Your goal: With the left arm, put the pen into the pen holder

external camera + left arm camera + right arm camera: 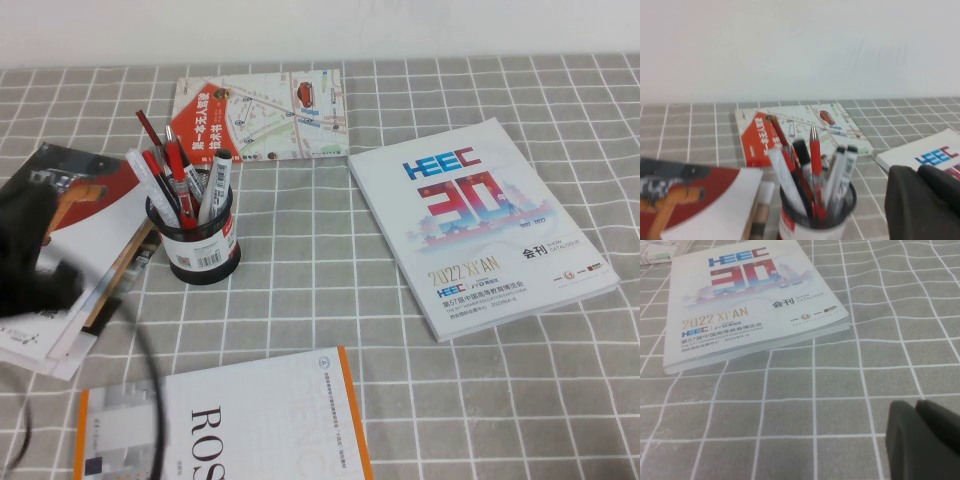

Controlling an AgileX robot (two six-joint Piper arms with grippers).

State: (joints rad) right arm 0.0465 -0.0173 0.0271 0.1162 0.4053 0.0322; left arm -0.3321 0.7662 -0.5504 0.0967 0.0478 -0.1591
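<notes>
- The bench [330, 300], under a grey checked cloth, carries everything; one bench.
- Printed matter: one white catalogue [480, 235], one orange-edged book [250, 425] at the near edge, one map booklet [262, 115] behind the cup, and a loose stack of magazines [85, 215] on the left. The stack has at least two; I cannot tell exactly.
- Two arms. The left arm [28, 255] hangs blurred over the magazine stack, its cable [150, 390] looping across the orange-edged book.
- The left gripper [917, 172] is moving high over the magazine stack, jaws pressed together and holding nothing.
- The right gripper [916, 407] is parked low over bare cloth, just off the catalogue's corner. Its jaws look closed and empty.
- One pen holder [203, 250], upright beside the stack.
- One pen [815, 170], the red click one, stands in the pen holder, so the drop looks done.
- Others in the cup: a dark red stick pen [150, 130] and three or four white markers [215, 180].
- Best finish, I judge: draw the left arm clear slowly, and keep the cable off the cup so that nothing tips.
</notes>
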